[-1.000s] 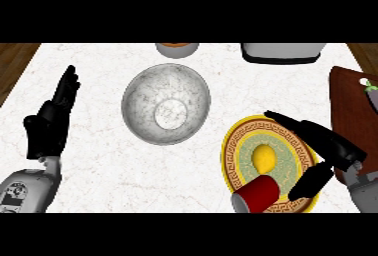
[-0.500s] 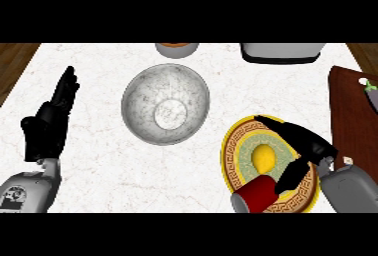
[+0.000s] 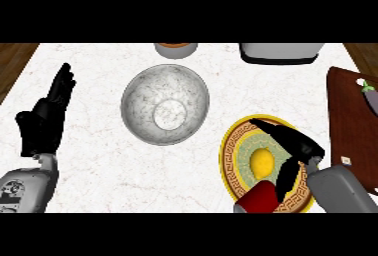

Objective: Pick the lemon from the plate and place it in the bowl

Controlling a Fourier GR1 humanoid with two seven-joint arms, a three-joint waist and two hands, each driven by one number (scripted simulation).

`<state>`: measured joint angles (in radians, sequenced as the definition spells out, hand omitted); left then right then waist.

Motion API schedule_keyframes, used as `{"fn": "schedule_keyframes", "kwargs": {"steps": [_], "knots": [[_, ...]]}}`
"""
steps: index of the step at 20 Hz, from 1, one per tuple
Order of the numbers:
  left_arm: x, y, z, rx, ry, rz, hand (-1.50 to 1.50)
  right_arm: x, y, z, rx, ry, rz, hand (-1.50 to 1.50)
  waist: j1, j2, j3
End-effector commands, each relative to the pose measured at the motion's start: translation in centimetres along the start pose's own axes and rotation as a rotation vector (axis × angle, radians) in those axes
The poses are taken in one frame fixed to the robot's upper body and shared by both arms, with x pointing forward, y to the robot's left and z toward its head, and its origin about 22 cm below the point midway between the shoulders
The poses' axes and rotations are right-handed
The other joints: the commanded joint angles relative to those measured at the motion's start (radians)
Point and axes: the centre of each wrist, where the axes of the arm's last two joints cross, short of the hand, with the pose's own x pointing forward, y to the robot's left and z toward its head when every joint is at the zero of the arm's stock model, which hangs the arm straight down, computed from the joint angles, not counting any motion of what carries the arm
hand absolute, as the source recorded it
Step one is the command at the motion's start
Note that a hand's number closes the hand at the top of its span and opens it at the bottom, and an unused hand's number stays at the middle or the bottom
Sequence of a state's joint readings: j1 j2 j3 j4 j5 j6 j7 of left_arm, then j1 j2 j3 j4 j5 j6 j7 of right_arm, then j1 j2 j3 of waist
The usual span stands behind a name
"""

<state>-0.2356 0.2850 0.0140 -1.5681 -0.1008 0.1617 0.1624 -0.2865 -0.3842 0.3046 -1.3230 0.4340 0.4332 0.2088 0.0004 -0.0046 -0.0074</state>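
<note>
Yellow and round, the lemon (image 3: 263, 160) lies at the middle of the plate (image 3: 229, 160), whose gold rim carries a dark key pattern. The right hand (image 3: 303, 147) hangs over the plate's right half, spread wide: its fingers (image 3: 269, 129) reach out above the lemon and its thumb runs down beside it, so the lemon shows in the gap between them. The hand has nothing in its hold; whether it touches the lemon cannot be told. A red cup (image 3: 258, 201) sits at the plate's near rim, just below the thumb. Up and to the left, apart from the plate, stands the grey speckled bowl (image 3: 140, 100) on the white marble counter (image 3: 96, 165). A dark wooden board (image 3: 351, 115) lies at the right edge. The left hand (image 3: 40, 127) rests at the far left, fingers straight and pointing up. A marking on its grey forearm is too small to read.
</note>
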Motion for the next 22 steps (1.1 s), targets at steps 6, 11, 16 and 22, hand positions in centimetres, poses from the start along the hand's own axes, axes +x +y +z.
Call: {"fn": "schedule_keyframes", "kwargs": {"steps": [6, 11, 16, 22], "knots": [[0.6, -0.8, 1.1, -0.008, -0.003, 0.0, 0.0, -0.7, 3.4, -1.6, -0.01, -0.076, 0.11, 1.5, 0.002, 0.004, 0.008], [-0.3, -0.9, 0.2, 0.003, 0.006, -0.021, 0.0, -0.5, 2.5, -1.7, -0.054, -0.087, 0.084, 1.5, -0.002, 0.005, 0.007], [-0.3, 0.3, 0.6, -0.018, 0.004, 0.005, 0.0, -0.8, 1.3, -1.3, -0.069, -0.142, 0.077, 1.5, 0.0, 0.004, 0.007], [0.7, -1.5, 0.3, -0.08, -0.026, 0.018, 0.0, 16.0, 9.9, -3.4, -0.099, -0.252, 0.199, 1.5, 0.103, 0.002, 0.003]]}}
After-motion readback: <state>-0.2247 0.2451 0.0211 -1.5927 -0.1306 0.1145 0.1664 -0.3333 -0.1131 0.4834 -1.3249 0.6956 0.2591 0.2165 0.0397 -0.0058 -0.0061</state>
